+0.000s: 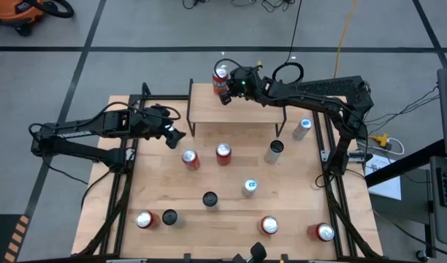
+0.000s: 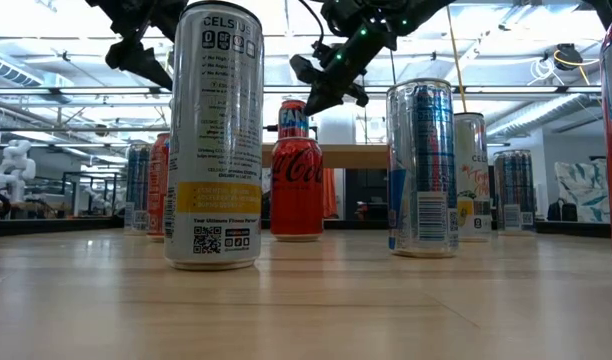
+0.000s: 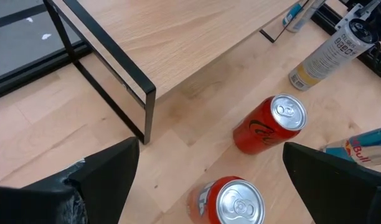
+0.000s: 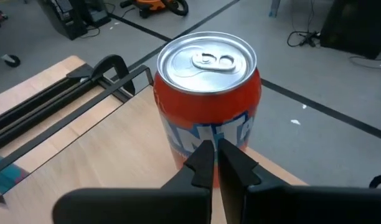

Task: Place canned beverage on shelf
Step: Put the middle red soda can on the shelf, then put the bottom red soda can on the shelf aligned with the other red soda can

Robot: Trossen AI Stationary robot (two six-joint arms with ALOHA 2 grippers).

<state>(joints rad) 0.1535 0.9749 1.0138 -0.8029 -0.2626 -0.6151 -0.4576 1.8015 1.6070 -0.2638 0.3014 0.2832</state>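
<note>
The shelf (image 1: pixel 245 109), a light wooden top on thin black legs, stands at the table's far side. An orange-red and blue can (image 1: pixel 222 73) stands upright on the shelf top's far left part; it also shows in the right wrist view (image 4: pixel 206 81). My right gripper (image 1: pixel 226 95) is shut, its fingertips (image 4: pixel 215 152) just on the near side of that can, low on its wall. My left gripper (image 1: pixel 177 136) is open and empty above the table, near the shelf's left front leg (image 3: pixel 147 118). Two red cans (image 3: pixel 268 124) (image 3: pixel 231 202) stand below it. My right gripper's shut fingertips (image 4: pixel 203 158) stand right at the lower near side of the can's wall (image 4: pixel 178 140), coming from the right, slanting down. I cannot tell whether they touch it. The can stands upright on the shelf top.
Several cans stand on the table in front of the shelf: red ones (image 1: pixel 190 158) (image 1: pixel 223 153) (image 1: pixel 269 225), slim pale ones (image 1: pixel 274 151) (image 1: pixel 249 188) and dark ones (image 1: pixel 209 199). A blue-topped can (image 1: pixel 302 128) stands at the right of the shelf. The shelf top's right part is bare.
</note>
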